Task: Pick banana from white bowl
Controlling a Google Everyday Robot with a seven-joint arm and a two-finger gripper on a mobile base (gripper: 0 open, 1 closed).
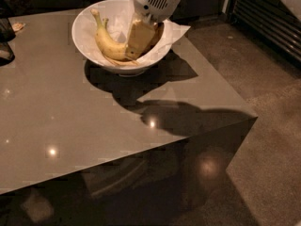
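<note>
Your white-cased gripper (142, 42) is down inside the wide glossy white bowl (84, 41), against the right end of the plump, strongly curved yellow banana (109, 44); I cannot tell whether it has clamped. A hold so near one end could let the fruit pivot and slip out on lifting. The banana's thin stem points up along the bowl's left wall.

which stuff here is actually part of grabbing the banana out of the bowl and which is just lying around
For the job:
- banana
- white bowl
- gripper, down in the bowl against the banana

Just lying about:
- second, slimmer banana, low in the bowl
- paper lining the bowl
- dark things at the left edge of the table
</note>
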